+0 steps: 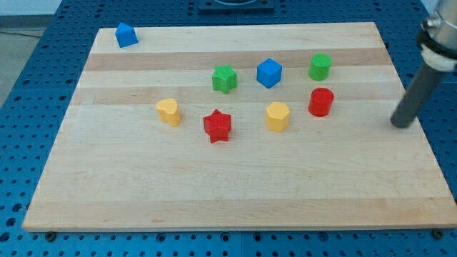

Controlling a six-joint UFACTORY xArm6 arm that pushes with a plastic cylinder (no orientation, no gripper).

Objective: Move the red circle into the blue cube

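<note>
The red circle [321,101], a short red cylinder, stands right of the board's middle. The blue cube [269,73] stands up and to its left, apart from it. My tip [402,125] is at the view's right, near the board's right edge, well to the right of the red circle and slightly lower. It touches no block.
A green cylinder [320,66] stands above the red circle. A yellow hexagonal block [277,116] is just left of it. A green star [224,78], a red star [217,126], a yellow heart [168,111] and a blue house-shaped block [126,34] lie further left on the wooden board [214,193].
</note>
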